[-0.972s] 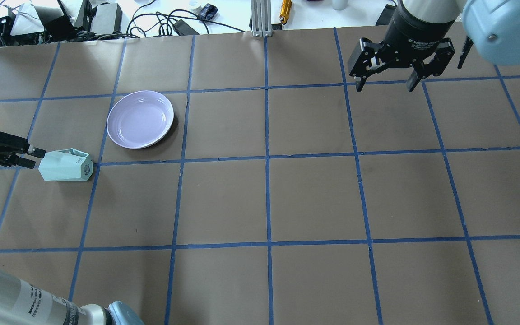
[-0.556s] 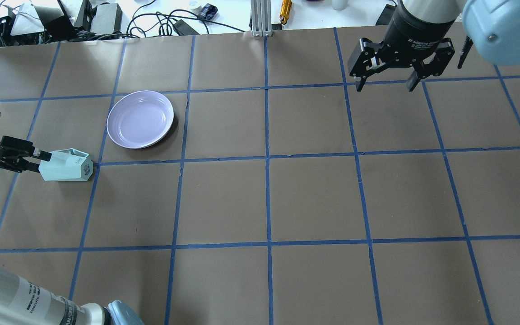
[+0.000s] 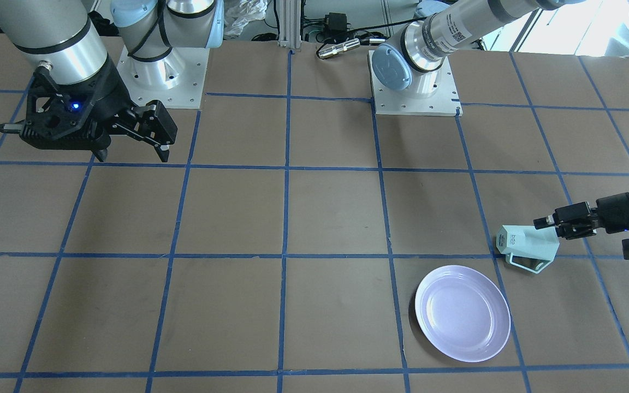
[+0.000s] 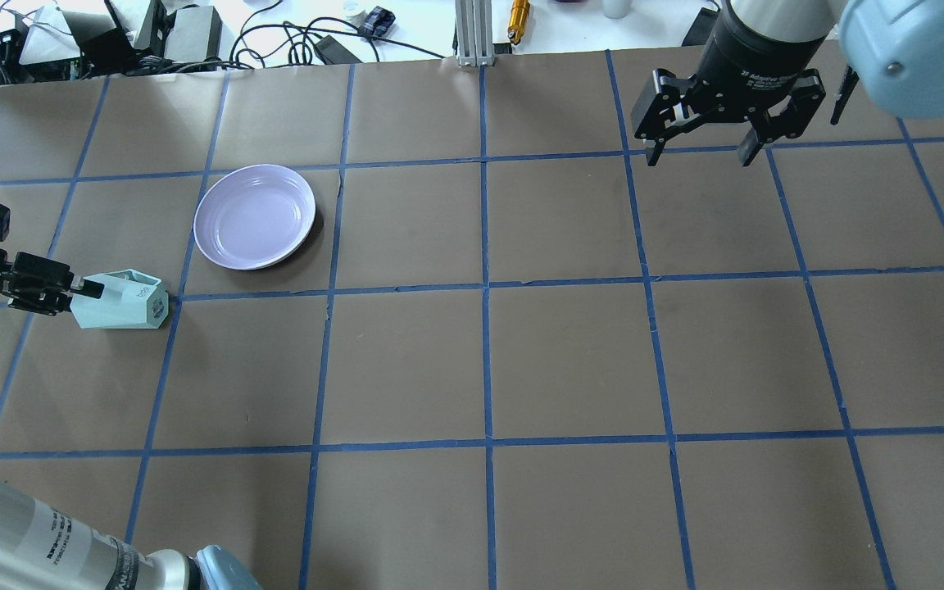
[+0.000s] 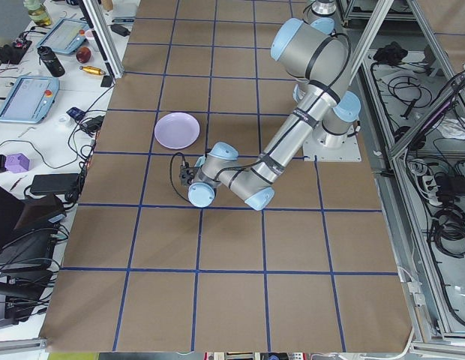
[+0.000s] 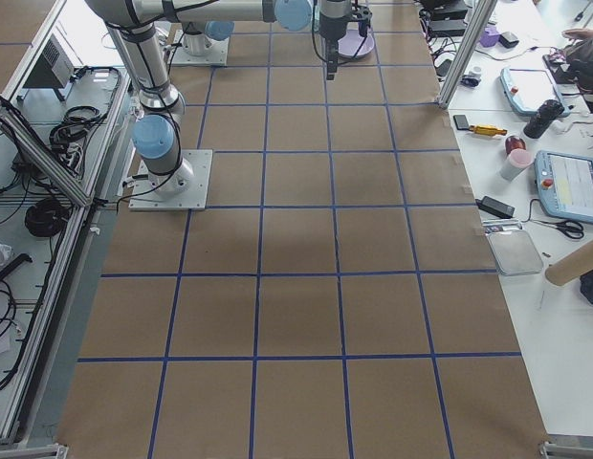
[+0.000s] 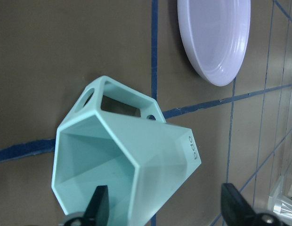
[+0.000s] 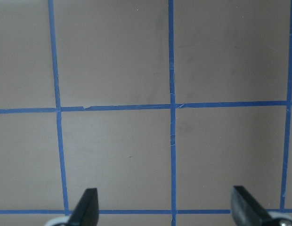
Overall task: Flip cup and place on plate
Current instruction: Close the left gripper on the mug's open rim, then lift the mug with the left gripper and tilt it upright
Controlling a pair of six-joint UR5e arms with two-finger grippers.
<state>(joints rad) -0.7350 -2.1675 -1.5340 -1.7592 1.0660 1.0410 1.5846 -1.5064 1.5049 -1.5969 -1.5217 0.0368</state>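
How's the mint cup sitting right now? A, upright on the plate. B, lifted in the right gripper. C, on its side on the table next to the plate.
C: the cup lies on its side on the table, mouth toward the left gripper, apart from the plate.

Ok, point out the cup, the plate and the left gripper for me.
cup (image 4: 118,310): overhead exterior view, faceted side wall.
plate (image 4: 252,217): overhead exterior view, bare middle.
left gripper (image 4: 83,297): overhead exterior view, midway between fingertips, at the cup's mouth.

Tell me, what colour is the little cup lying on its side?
Pale mint green. The cup shows best, big and close, in the left wrist view.
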